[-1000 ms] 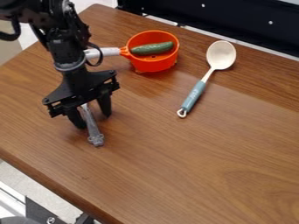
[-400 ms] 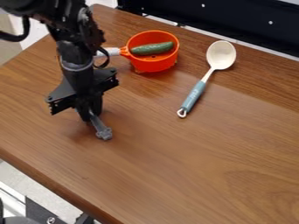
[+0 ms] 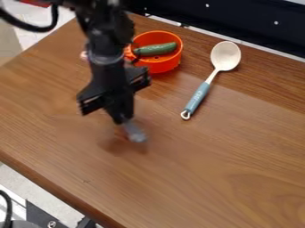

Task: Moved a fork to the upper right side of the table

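Table (image 3: 208,169): 1, brown wood grain, across most of the scene.
Panel (image 3: 226,15): 1, black, along the far side, running to the far right.
Arm (image 3: 104,42): 1, black, in from the far edge, left of centre, hanging down over the table.
Spoon (image 3: 198,95): 1, cream bowl end far, blue-grey handle end near, with a small cream loop at its tip; lies at a slant right of the orange pot.
Gripper (image 3: 123,119): 1, black, left of centre, nearer than the pot; claw closed on the fork, fingers close together.
Orange pot (image 3: 158,67): 1, far side, left of the spoon, apart from it; left part close behind the arm in the view.
Cucumber (image 3: 156,49): 1, green, inside the pot, lying roughly left to right.
Fork (image 3: 136,134): 1, grey, blurred, held in the claw, one end sticking out below, slanting near and right; left of the spoon handle, apart from it. Cannot tell if it touches the table.
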You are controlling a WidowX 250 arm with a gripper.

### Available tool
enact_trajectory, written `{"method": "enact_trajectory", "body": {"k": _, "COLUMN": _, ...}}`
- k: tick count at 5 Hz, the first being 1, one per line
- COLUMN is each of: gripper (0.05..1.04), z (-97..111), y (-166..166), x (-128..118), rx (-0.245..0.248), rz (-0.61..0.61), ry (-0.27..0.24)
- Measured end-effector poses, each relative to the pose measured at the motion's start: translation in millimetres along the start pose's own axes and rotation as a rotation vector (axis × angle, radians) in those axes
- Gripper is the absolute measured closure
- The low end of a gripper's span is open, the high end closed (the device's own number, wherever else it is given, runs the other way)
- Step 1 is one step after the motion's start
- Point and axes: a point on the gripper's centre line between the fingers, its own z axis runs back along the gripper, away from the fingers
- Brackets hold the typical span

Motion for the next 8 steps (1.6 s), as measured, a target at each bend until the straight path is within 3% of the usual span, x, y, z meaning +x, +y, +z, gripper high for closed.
{"method": "enact_trajectory", "body": {"k": 1, "gripper": 0.975, "z": 13, "y": -17, "x": -19, "rx": -0.061, "rz": 0.061, "ry": -0.001}}
{"method": "enact_trajectory", "body": {"k": 3, "gripper": 0.975, "z": 16, "y": -70, "x": -78, "rx": -0.092, "rz": 0.2, "ry": -0.019}}
{"method": "enact_trajectory", "body": {"k": 4, "gripper": 0.975, "z": 9, "y": -100, "x": -97, "rx": -0.082, "rz": 0.336, "ry": -0.018}}
{"method": "enact_trajectory", "body": {"k": 6, "gripper": 0.975, "z": -1, "y": -146, "x": -123, "rx": -0.095, "rz": 0.446, "ry": -0.021}}
{"method": "enact_trajectory", "body": {"k": 8, "gripper": 0.975, "z": -20, "y": -165, "x": -144, "rx": -0.065, "rz": 0.443, "ry": -0.05}}
